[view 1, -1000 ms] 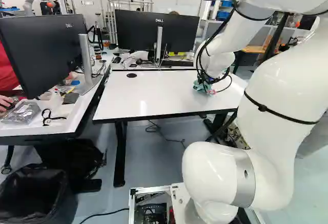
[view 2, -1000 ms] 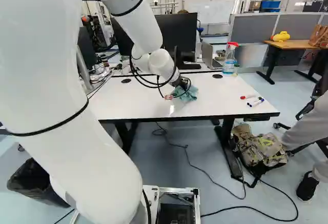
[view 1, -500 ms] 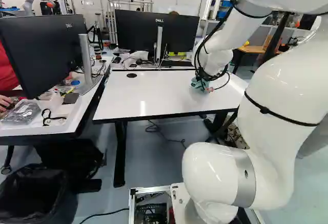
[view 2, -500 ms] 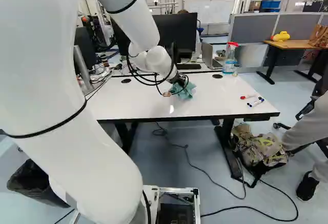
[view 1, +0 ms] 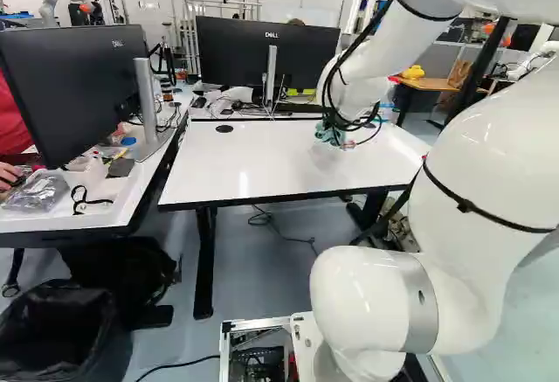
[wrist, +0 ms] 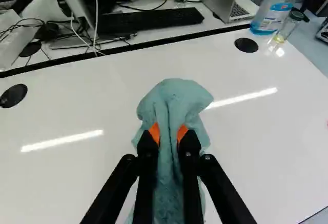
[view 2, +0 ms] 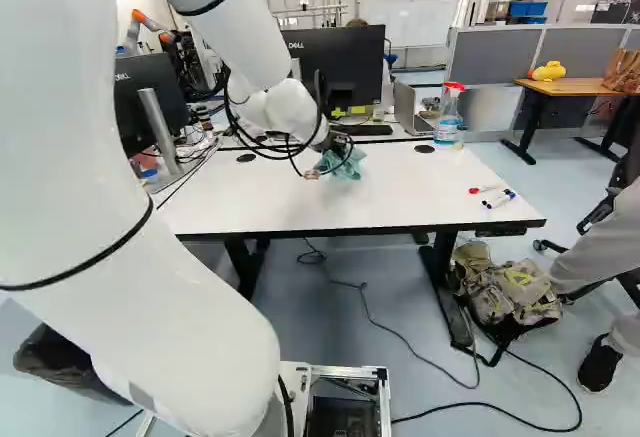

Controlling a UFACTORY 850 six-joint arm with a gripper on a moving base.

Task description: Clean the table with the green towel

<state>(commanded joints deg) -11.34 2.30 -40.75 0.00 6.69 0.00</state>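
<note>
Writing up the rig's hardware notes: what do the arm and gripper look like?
Arm: glossy white, rounded segments, silver-grey band at a low joint, thin black straps around the links, black cables looping loosely by the wrist. Gripper: black, two slim fingers, orange pads, small round fasteners on the linkage.

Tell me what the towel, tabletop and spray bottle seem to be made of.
Towel: soft, matt cloth, perhaps microfibre, falling in loose folds.
Tabletop: smooth and glossy, probably laminate, since it mirrors streaks of light.
Spray bottle: likely clear, shiny plastic, see-through above the blue.
</note>
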